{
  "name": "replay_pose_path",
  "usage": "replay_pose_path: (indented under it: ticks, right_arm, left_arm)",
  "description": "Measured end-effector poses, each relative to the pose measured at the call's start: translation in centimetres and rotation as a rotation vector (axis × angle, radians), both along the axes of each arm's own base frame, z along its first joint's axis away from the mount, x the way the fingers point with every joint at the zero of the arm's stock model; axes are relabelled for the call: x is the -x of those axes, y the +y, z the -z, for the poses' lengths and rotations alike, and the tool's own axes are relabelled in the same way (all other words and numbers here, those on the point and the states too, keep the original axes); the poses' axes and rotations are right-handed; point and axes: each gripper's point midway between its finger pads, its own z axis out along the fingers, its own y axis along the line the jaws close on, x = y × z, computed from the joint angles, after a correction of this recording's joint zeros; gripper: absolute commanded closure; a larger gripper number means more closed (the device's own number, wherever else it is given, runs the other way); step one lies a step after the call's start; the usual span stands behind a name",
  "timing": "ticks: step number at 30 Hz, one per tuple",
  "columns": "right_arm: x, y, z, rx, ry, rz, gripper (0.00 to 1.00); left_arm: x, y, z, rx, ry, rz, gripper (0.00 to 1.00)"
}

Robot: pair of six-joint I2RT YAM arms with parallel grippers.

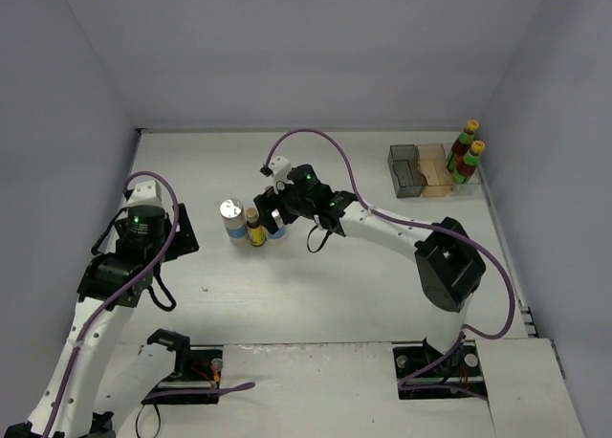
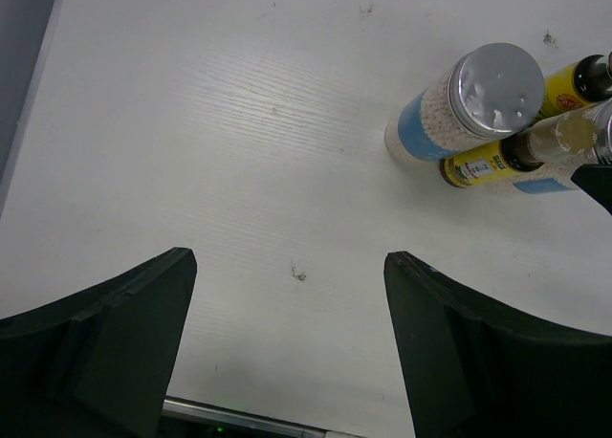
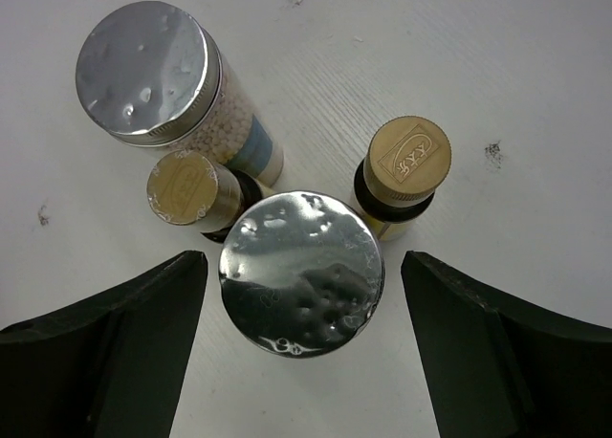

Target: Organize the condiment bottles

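Gold bottle cap (image 3: 409,159) — embossed emblem, letters unclear. Yellow label (image 2: 475,167) — print too small to read.

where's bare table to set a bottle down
Bare: between the left claw and the silver-lidded jar, and the far strip between the right claw and the tray. Crowded: the four-bottle cluster under that claw.

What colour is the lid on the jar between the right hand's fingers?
Shiny silver, slightly dimpled; the lid shows best in the right wrist view.

The jar lids (image 3: 301,273) are glossy, dimpled silver metal. The bottle caps (image 3: 409,158) look brushed gold and embossed. The table (image 3: 535,65) is matt white, faintly grained.
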Motion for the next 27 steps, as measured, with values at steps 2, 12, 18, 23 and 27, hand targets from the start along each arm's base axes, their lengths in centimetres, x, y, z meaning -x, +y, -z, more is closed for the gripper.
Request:
replay_pose_path:
  ticks: [2, 12, 18, 23, 27]
  right_arm:
    - [-0.1, 0.2, 0.4, 0.000, 0.001, 0.001, 0.27]
    - [-0.5, -0.5, 0.8, 0.003, -0.033, 0.036, 1.00]
    - [-2.0, -6.7, 0.0, 0.070, -0.022, 0.151, 1.00]
    - [-7.8, -17.1, -4.9, 0.065, -0.096, 0.386, 1.00]
    - [-12.6, -26.7, -9.5, 0.046, -0.191, 0.606, 1.00]
  left_arm:
    - [0.1, 0.0, 0.0, -0.001, 0.002, 0.000, 0.20]
    - [0.1, 0.0, 0.0, -0.001, 0.004, 0.000, 0.20]
    - [0.1, 0.0, -0.1, 0.001, -0.001, 0.000, 0.20]
    - [0.1, 0.0, -0.2, 0.004, -0.005, 0.002, 0.20]
    - [0.0, -0.1, -0.2, 0.007, -0.006, 0.006, 0.20]
